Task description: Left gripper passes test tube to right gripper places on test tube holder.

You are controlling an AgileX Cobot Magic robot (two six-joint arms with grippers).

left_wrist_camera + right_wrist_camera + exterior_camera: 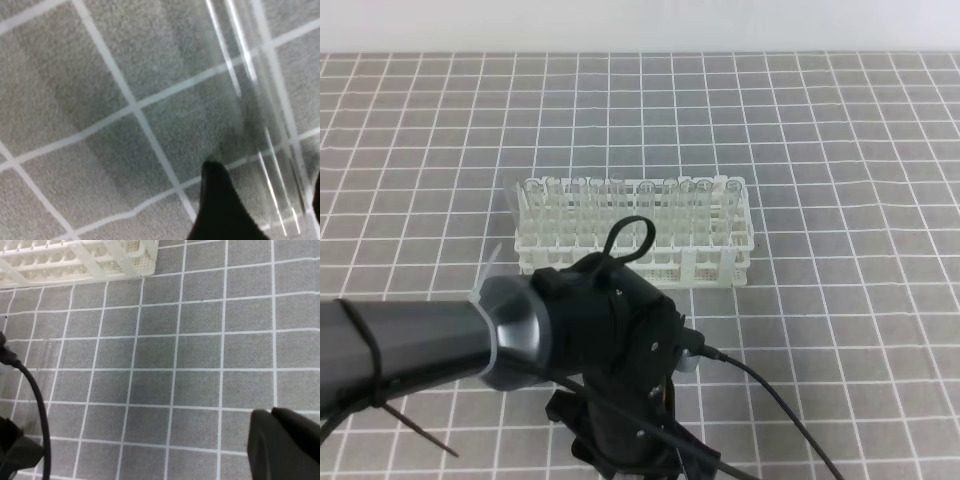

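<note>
Left wrist view shows me the test tube (265, 150) lying on the grey gridded desk (100, 125) between the wide-spread fingers (220, 210) of the left gripper (270, 210). Right gripper (285, 445) has its fingers closed on nothing. Far from me stands the test tube holder (635, 235).

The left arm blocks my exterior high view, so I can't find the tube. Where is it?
Observer: In the left wrist view the test tube appears to lie on the grid mat, between the left gripper's spread fingers, with a gap beside one finger.
Operator: And the right gripper?
Observer: The right gripper is shut and empty, above bare mat.
Operator: Does its camera see the rack?
Observer: Yes, the test tube holder shows in the top left corner of the right wrist view.
</note>
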